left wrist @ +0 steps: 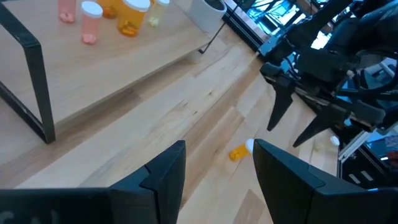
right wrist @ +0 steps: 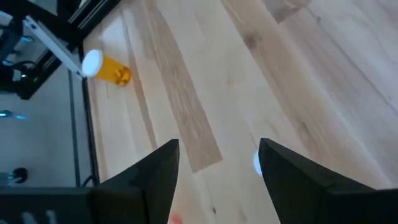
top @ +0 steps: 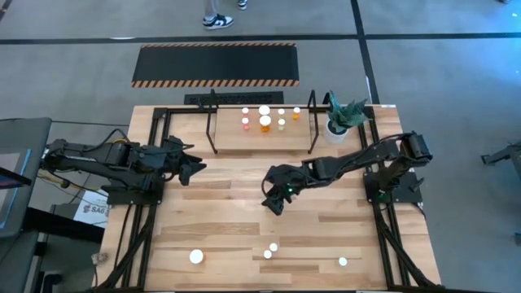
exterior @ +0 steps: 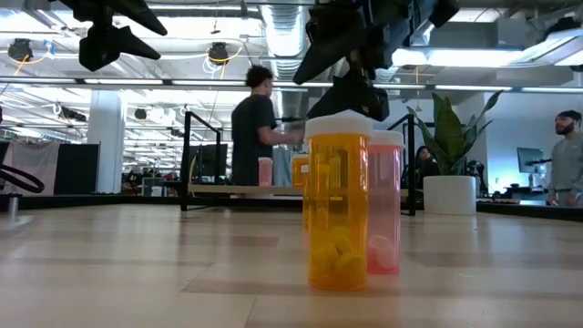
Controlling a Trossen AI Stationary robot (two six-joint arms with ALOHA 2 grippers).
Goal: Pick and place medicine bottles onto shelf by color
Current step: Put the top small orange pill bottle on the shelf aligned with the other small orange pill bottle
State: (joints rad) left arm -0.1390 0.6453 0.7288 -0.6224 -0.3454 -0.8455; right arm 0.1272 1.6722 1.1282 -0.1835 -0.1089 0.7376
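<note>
Several medicine bottles (top: 264, 122) with white caps stand on the shelf (top: 260, 138) at the table's far middle. More bottles sit loose near the front edge; the low view shows an orange one (exterior: 337, 210) and a pink one (exterior: 383, 205) upright side by side. Another orange bottle (right wrist: 107, 68) stands upright on the table. My right gripper (top: 274, 201) hangs open over the table's middle, fingers (right wrist: 214, 180) slanting down with nothing between them. My left gripper (top: 192, 168) waits open at the left, above the table, also holding nothing (left wrist: 219, 180).
A white pot with a green plant (top: 342, 120) stands at the shelf's right end. A black mat with striped edges (top: 216, 65) lies on the floor beyond the table. People move in the room behind (exterior: 255, 128). Bare wood lies between the shelf and the loose bottles.
</note>
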